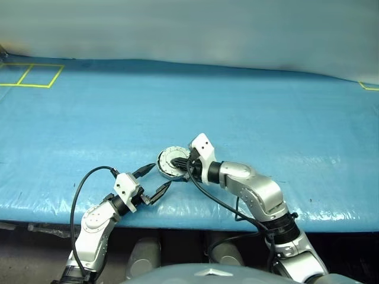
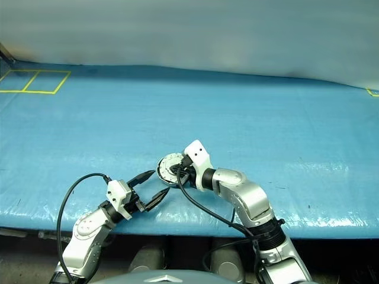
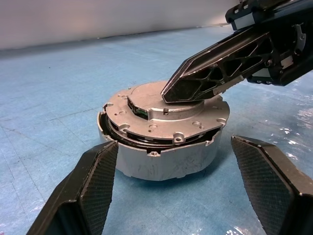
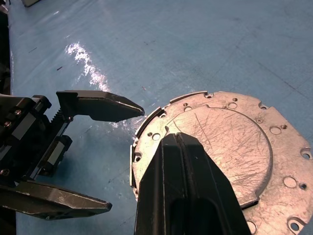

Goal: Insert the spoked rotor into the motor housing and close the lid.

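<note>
The motor housing [image 3: 166,161], a round silver puck, stands on the blue table near its front edge. The lid [image 3: 146,125], a grey disc with a notched rim, lies on top of it slightly off-centre, with a dark gap under one side. My right gripper [image 4: 176,139] is shut, and its tips rest on the lid's raised middle [image 4: 230,137]. My left gripper [image 1: 155,180] is open just in front of the housing. Its fingers [image 3: 93,186] stand on either side of the wall, apart from it. The spoked rotor is hidden.
Yellow tape lines [image 1: 32,76] mark the table's far left, and another corner [image 1: 370,87] shows at the far right. The table's front edge [image 1: 249,220] runs just behind my wrists. A black cable [image 1: 77,195] loops off my left arm.
</note>
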